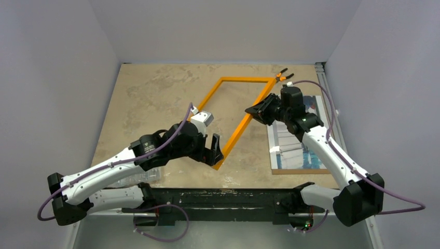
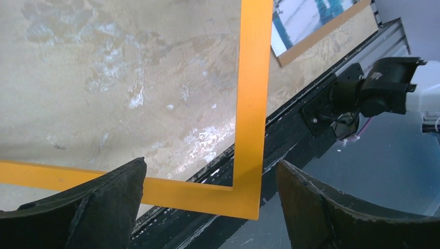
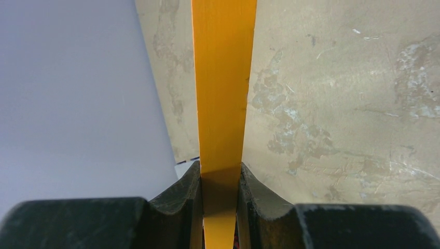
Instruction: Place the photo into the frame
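Observation:
The frame (image 1: pixel 236 136) is a thin orange rectangle held at a slant over the middle of the table. My right gripper (image 1: pixel 252 111) is shut on its right-hand bar; in the right wrist view the orange bar (image 3: pixel 223 78) sits pinched between both fingers of that gripper (image 3: pixel 220 174). My left gripper (image 1: pixel 215 150) is open at the frame's near corner. In the left wrist view that corner (image 2: pixel 249 199) lies between the wide-spread fingers of the gripper (image 2: pixel 210 165), touching neither. The photo (image 1: pixel 296 145), blue-white, lies flat at the right, partly hidden under the right arm.
A brown backing board (image 1: pixel 301 170) shows as a strip under the photo's near edge. A small orange-handled tool (image 1: pixel 283 77) lies at the back right corner. The black front rail (image 1: pixel 228 197) runs along the near table edge, just below the frame's near corner.

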You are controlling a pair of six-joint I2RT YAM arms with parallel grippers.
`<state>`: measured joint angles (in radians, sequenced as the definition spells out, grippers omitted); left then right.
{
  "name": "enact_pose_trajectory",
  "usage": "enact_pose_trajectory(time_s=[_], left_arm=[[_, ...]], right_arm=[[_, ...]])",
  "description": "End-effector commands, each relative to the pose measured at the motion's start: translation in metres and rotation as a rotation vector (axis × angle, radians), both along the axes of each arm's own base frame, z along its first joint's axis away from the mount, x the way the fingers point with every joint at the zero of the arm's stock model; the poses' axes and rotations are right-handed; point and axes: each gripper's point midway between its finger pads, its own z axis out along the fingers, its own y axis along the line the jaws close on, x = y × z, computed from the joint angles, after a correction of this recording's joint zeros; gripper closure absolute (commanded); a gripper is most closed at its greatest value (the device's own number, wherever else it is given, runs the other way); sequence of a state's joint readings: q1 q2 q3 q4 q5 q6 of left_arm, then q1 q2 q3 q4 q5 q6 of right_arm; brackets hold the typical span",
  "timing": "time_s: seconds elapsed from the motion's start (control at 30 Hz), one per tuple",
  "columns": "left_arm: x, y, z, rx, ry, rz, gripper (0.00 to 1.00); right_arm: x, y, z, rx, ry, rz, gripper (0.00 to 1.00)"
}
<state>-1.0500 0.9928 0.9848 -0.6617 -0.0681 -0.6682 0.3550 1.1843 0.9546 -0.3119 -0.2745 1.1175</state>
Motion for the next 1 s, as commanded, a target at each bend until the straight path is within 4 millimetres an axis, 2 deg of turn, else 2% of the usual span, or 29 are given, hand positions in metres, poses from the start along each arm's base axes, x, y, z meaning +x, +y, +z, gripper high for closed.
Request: enact_pose_trajectory(time_s=[0.0,0.13,0.2,0.37,0.53,0.7,0.73,0.8,0.97], left_arm=[[0.011,0.000,0.037,0.049,-0.105,-0.030,0.07],[0.013,-0.006,0.060,0.089,-0.180,-0.060,0.05],[0.013,-0.010,0.070,0.117,-0.221,-0.074,0.00],[0.012,-0.024,0.083,0.231,-0.328,-0.102,0.00],[0.014,-0.036,0.080,0.384,-0.436,-0.098,0.03],[0.014,-0.055,0.065,0.529,-0.522,-0.089,0.08],[0.015,-0.056,0.062,0.559,-0.535,-0.080,0.12],[0.019,-0.057,0.054,0.632,-0.560,-0.056,0.19],[0.027,-0.053,0.042,0.790,-0.601,0.000,0.26]], right_arm=[[-0.003,-0.021,0.014,-0.136,-0.008,-0.048,1.00],[-0.004,-0.025,0.025,-0.151,-0.007,-0.065,1.00],[-0.005,-0.025,0.029,-0.158,0.000,-0.065,1.00],[-0.006,-0.026,0.034,-0.160,0.012,-0.074,1.00],[-0.007,-0.024,0.039,-0.139,0.009,-0.072,1.00],[-0.009,-0.022,0.040,-0.125,0.012,-0.067,1.00],[-0.009,-0.022,0.040,-0.124,0.012,-0.066,1.00],[-0.010,-0.021,0.040,-0.119,0.012,-0.063,1.00],[-0.011,-0.020,0.039,-0.103,0.014,-0.062,1.00]])
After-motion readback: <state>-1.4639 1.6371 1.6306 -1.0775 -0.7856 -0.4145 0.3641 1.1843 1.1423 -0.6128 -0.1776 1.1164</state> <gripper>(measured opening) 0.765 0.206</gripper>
